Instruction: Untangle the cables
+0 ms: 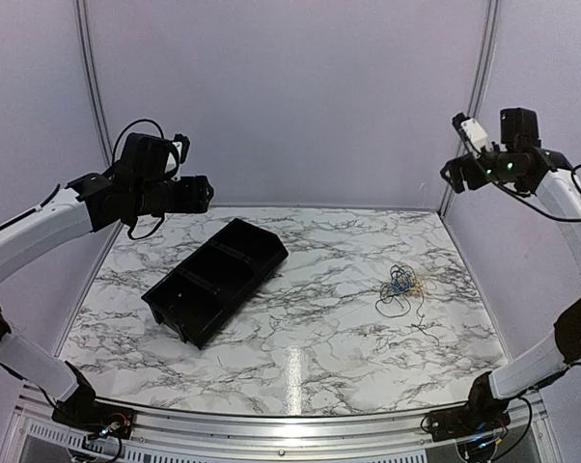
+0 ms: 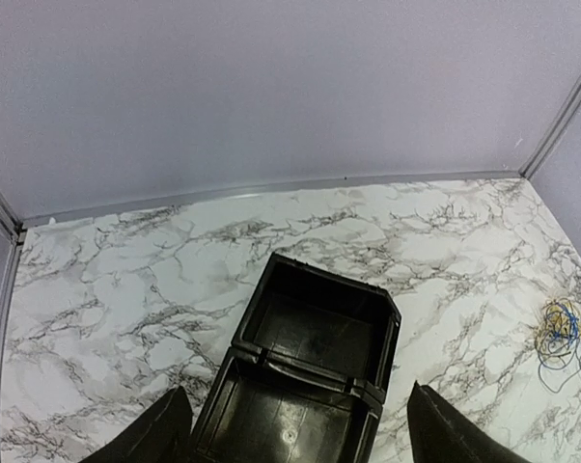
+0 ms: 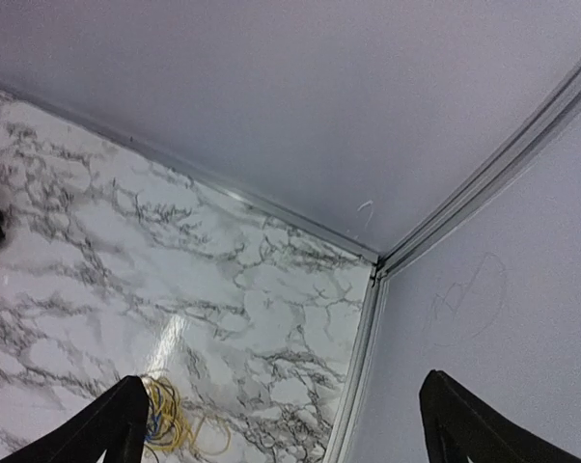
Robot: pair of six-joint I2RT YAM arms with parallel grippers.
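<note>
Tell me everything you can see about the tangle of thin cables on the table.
The cables form one small, loose knot of very thin wires. The core is blue and yellow, and black strands loop out from it toward the near side. The knot lies flat on the marble-patterned table, in its right half and well apart from the black bin. Nothing but the tabletop touches it.

Plain lilac-grey walls [image 1: 290, 96], aluminium corner posts [image 3: 484, 166], white marble-patterned tabletop [image 1: 310, 328], soft overhead glare [image 1: 294, 371]
</note>
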